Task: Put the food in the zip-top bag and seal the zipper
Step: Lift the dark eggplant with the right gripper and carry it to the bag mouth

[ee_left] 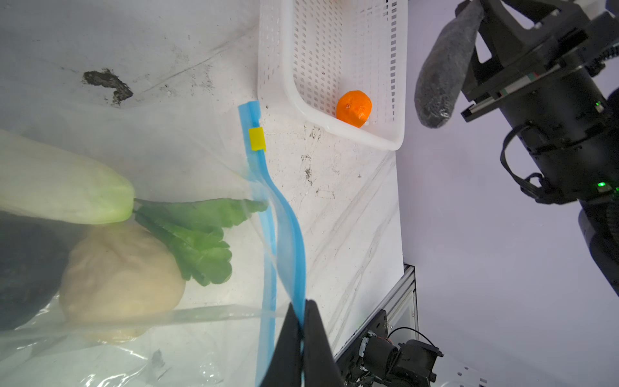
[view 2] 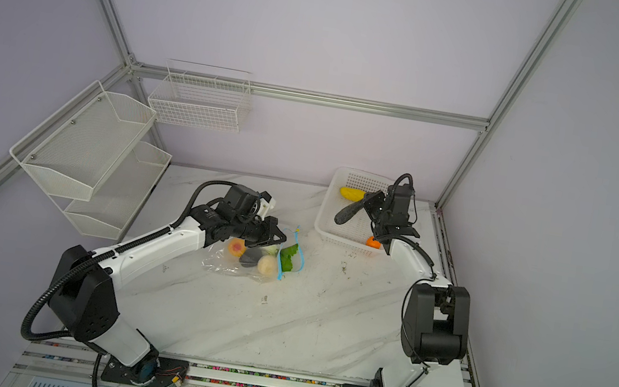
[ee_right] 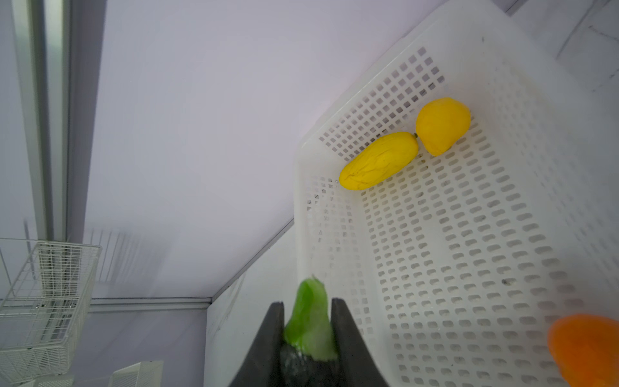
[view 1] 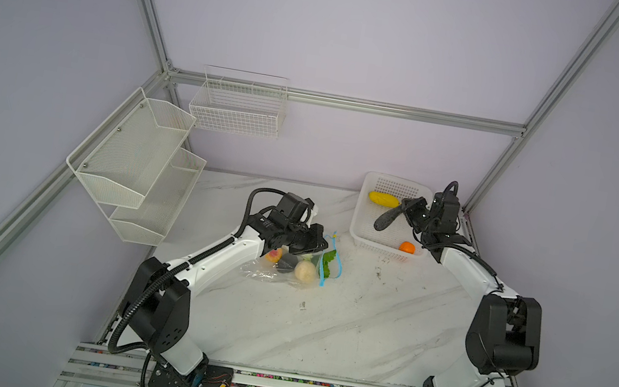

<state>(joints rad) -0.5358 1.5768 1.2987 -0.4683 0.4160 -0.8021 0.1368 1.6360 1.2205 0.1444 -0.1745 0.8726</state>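
Two grips to report, each closed on something. My left gripper [ee_left: 303, 321] has its jaws pressed fully together on the zipper [ee_left: 288, 231], pinching one lip of the light-blue strip where it parts from the other, well away from the yellow slider [ee_left: 257, 139]. My right gripper [ee_right: 310, 321] is narrowed onto the green stem of the dark eggplant [view 1: 386, 217], whose body sticks out toward 8 o'clock, lifted clear above the white basket [view 1: 397, 185]. The zip-top bag [view 1: 262, 271] lies just to 10 o'clock of the table's middle with its mouth facing 3 o'clock, and the basket sits in the 1 o'clock corner. Inside the bag are a white radish [ee_left: 60, 184] with green leaves, a cream round piece [ee_left: 120, 278] and a dark piece [ee_left: 23, 268]. The table [view 1: 318, 339] is white with marble veining and dark scuffs. Lilac walls and aluminium framing enclose it, with a mesh shelf [view 1: 136, 163] at 9 o'clock and a wire rack [view 1: 237, 107] at 11. Only the top views show the peach-coloured piece [view 1: 273, 255] in the bag. Only the right wrist view shows a round yellow piece [ee_right: 442, 125] touching the long yellow piece [ee_right: 378, 160], with an orange piece [ee_right: 586, 348] apart from them in the basket.
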